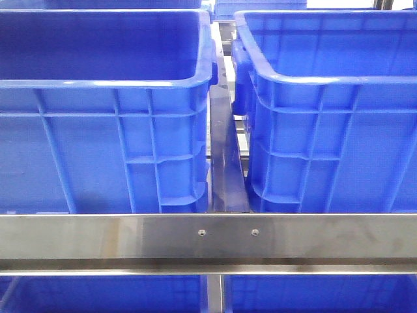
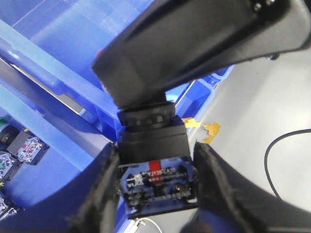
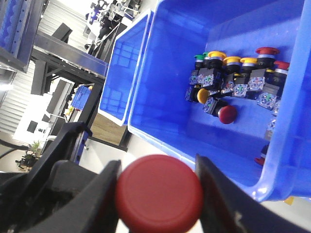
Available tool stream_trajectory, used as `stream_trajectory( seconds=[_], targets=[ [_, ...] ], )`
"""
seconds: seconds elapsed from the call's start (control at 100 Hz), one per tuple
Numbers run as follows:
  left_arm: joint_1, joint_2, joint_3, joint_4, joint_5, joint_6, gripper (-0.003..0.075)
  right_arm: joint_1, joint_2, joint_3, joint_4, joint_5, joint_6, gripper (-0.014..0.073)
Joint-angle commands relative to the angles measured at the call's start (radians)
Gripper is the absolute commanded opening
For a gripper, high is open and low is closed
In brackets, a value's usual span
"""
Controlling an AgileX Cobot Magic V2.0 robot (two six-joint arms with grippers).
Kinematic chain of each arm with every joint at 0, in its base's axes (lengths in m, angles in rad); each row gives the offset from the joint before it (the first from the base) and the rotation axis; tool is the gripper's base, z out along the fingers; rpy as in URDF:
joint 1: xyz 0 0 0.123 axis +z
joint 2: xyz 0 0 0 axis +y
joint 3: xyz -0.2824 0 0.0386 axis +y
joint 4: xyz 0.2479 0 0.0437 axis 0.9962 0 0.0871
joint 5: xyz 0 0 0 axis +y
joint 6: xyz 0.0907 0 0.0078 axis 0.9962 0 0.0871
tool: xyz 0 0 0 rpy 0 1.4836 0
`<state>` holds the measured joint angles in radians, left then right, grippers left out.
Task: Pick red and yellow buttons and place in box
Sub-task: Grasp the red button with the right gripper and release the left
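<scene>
Gripping a red button [image 3: 159, 191] in right fingers [image 3: 102, 194], left fingers [image 2: 104, 187] clamping a switch block [image 2: 156, 182]

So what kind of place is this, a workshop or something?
Most likely a factory or warehouse sorting station: big blue plastic crates stand on a steel rack, one crate holds a pile of industrial push buttons, and metal shelving stands behind.

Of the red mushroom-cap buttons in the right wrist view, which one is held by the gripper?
The large red round-capped button between the right gripper's fingers; the other red ones lie in the blue plastic crate.

Both jaws clamped on buttons.
</scene>
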<state>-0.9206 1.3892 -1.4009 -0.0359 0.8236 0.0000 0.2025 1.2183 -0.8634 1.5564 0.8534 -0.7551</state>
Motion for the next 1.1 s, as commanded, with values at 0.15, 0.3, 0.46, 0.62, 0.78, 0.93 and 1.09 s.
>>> stream_trajectory(
  seconds=[0.15,0.3,0.46,0.62,0.78,0.93,1.09],
  targets=[
    [-0.009,-0.033,-0.033,0.008,-0.048,0.0,0.0475,0.002,-0.02,-0.036,0.066,0.023,-0.034,0.0183],
    [-0.009,-0.033,-0.033,0.021,-0.045,0.0,0.0565,0.002,-0.02,-0.036,0.065,0.002,-0.054,0.0183],
    [0.002,-0.039,-0.033,0.028,-0.043,-0.015,0.0568,0.002,-0.02,-0.036,0.065,-0.062,-0.084,0.0183],
    [0.032,-0.041,-0.033,0.028,-0.029,-0.022,0.0568,0.002,-0.02,-0.042,0.065,-0.147,-0.108,0.0183],
    [0.098,-0.041,-0.031,0.028,-0.029,-0.043,0.0568,0.002,-0.02,-0.047,0.066,-0.197,-0.142,0.0183],
    [0.187,-0.073,0.0,0.025,-0.036,-0.047,0.0568,0.001,-0.02,-0.047,0.066,-0.267,-0.164,0.0183],
    [0.311,-0.159,0.099,0.008,-0.074,-0.061,0.0568,0.001,-0.02,-0.047,0.066,-0.294,-0.186,0.0183]
  ],
)
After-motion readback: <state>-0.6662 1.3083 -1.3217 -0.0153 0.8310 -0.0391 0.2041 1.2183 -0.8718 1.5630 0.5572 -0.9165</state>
